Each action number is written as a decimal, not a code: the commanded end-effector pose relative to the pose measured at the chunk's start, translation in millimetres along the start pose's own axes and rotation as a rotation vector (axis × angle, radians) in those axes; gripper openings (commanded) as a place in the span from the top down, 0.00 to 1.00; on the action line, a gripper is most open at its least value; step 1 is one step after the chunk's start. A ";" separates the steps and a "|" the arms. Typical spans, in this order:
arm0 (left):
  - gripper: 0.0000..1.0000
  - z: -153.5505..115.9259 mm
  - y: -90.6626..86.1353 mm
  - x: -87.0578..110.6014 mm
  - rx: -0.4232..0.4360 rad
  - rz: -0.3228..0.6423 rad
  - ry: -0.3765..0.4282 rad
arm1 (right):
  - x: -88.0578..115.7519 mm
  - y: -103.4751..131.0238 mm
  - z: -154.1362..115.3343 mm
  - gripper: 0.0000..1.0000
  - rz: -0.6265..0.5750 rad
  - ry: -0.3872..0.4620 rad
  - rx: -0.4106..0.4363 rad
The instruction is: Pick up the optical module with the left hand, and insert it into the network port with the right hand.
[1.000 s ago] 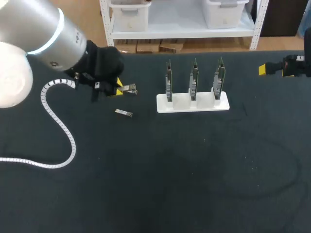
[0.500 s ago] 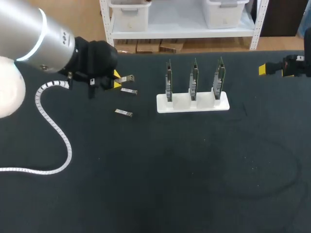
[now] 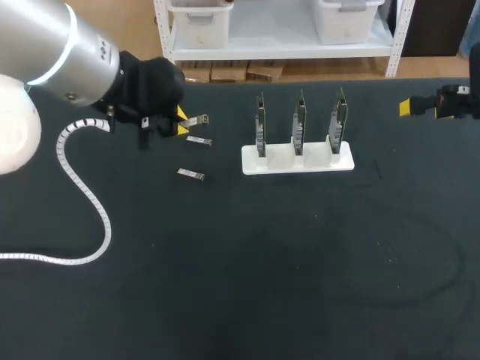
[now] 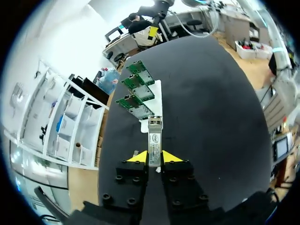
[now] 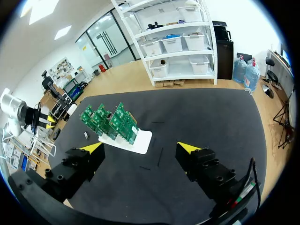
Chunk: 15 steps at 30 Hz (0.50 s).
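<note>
Above the black table (image 3: 300, 285), a module (image 4: 154, 140) is gripped in the left claw (image 4: 154, 158) near the rack (image 3: 297, 157); handover and insertion remain, right claw (image 5: 140, 147) spread wide, empty.

Board stand (image 3: 297, 158) near table's (image 3: 300, 285) far edge, middle. Left of it lie loose module (image 3: 199, 140) and nearer module (image 3: 190, 174). Optical module (image 3: 196, 120) in left gripper (image 3: 182, 122) just behind them. Right gripper (image 3: 405, 107) at far right corner.

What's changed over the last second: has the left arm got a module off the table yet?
Yes. The left gripper, shut on an optical module, already had it off the table and rose a little higher, mostly in the first half second. The second module and third module stayed lying on the table. The white rack and the open right gripper did not move.
</note>
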<state>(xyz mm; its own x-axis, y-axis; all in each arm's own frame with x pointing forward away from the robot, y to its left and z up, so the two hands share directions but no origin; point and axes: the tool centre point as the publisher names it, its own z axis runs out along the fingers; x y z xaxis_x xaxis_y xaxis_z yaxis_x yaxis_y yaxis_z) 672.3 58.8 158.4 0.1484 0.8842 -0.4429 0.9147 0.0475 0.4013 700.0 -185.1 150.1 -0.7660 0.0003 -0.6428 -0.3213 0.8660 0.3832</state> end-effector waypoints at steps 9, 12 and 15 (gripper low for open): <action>1.00 -18.0 37.7 -46.0 -0.306 0.027 -0.288 | 0.0 0.0 0.1 0.00 0.000 0.000 0.000; 1.00 -18.8 57.6 -64.0 -0.343 0.065 -0.346 | 0.0 0.0 0.1 0.00 0.000 0.000 0.000; 1.00 -13.3 75.2 -79.6 -0.350 0.101 -0.385 | 0.0 0.0 0.1 0.00 0.000 0.000 0.000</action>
<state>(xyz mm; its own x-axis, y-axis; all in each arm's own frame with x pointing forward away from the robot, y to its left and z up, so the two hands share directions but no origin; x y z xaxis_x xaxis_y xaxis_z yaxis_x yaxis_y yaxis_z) 702.0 12.5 238.5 0.3450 0.7391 -0.5785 0.7138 0.1936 0.6730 700.0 -185.1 150.1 -0.7660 0.0002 -0.6428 -0.3213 0.8660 0.3832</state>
